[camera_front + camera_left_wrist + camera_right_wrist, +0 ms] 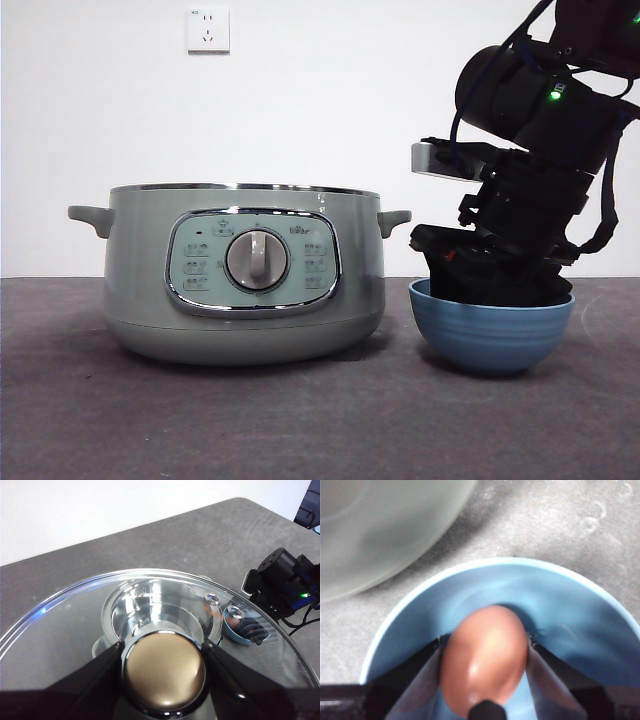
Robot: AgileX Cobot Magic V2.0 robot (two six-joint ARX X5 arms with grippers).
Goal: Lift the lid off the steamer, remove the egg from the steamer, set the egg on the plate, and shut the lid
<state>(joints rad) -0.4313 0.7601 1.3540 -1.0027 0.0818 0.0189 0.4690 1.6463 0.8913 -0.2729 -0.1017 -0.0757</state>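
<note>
The steamer (240, 275) stands open at the table's middle left, its steel rim bare. My left gripper (163, 650) is shut on the knob (165, 675) of the glass lid (65, 625) and holds the lid above the steamer, out of the front view. The blue plate (490, 338) stands just right of the steamer. My right gripper (495, 278) reaches down into it. In the right wrist view the right gripper (484, 649) is shut on a brown egg (485, 655), low inside the plate (560, 605), with the steamer's wall (380, 525) close by.
A dark grey cloth (300, 420) covers the table, with a white wall behind and a wall socket (208, 29) high up. The right arm (285, 580) shows through and past the lid in the left wrist view, over the plate (236, 631).
</note>
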